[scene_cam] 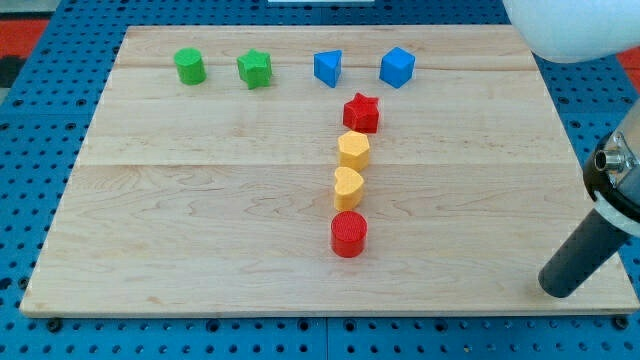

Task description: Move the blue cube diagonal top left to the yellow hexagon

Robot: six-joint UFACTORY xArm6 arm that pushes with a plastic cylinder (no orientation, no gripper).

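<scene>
Camera view records a light wooden surface (200, 230) resting on a blue perforated base (30, 110). Along the top edge, from the view's left, stand a green cylinder (190, 66), a green star (255, 69), a blue triangular block (328, 68) and the blue cube (397, 67); the cube sits right of centre, near the top edge and apart from its neighbours. Below and between the two blue pieces, a red star (362, 112) heads a column running toward the bottom edge: the yellow hexagon (353, 150) just beneath it and apparently touching, then a yellow heart (348, 187) close under the hexagon, then a red cylinder (349, 234) just below the heart. The blue cube lies up and to the view's right of the hexagon, with the red star between them. My tip (555, 289) rests near the bottom right corner of the surface, well apart from every block, the dark rod slanting up toward the right edge. No end effector with jaws is fitted, so no spread or pinching state applies; the tip touches no block.
</scene>
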